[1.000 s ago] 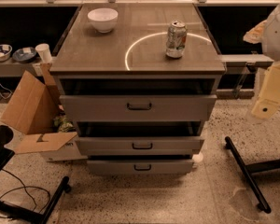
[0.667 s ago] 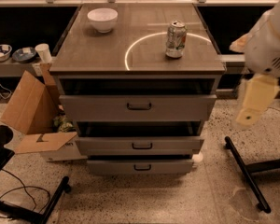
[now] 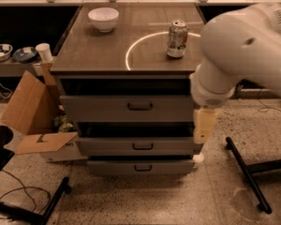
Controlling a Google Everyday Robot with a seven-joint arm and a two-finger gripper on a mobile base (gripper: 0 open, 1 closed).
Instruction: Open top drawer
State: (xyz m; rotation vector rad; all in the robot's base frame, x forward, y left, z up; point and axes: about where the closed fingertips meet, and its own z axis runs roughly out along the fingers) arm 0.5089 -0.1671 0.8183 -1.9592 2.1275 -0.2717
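The top drawer (image 3: 103, 108) is the widest grey front of the cabinet, just under the tabletop, with a small dark bar handle (image 3: 140, 106) at its middle. A dark gap shows above the front. My gripper (image 3: 203, 127) hangs down from the big white arm (image 3: 243, 50) at the drawer front's right end, to the right of the handle and apart from it. The arm covers the cabinet's right front corner.
Two shorter drawer fronts (image 3: 140, 146) (image 3: 140, 167) sit below. On the tabletop stand a white bowl (image 3: 103, 18) and a soda can (image 3: 177, 38). A cardboard box (image 3: 30, 109) lies at the left, and black stand legs (image 3: 246, 172) at the right.
The arm has swung in from the right edge toward the left, bringing the gripper to the right end of the top drawer front. The drawers have not moved.
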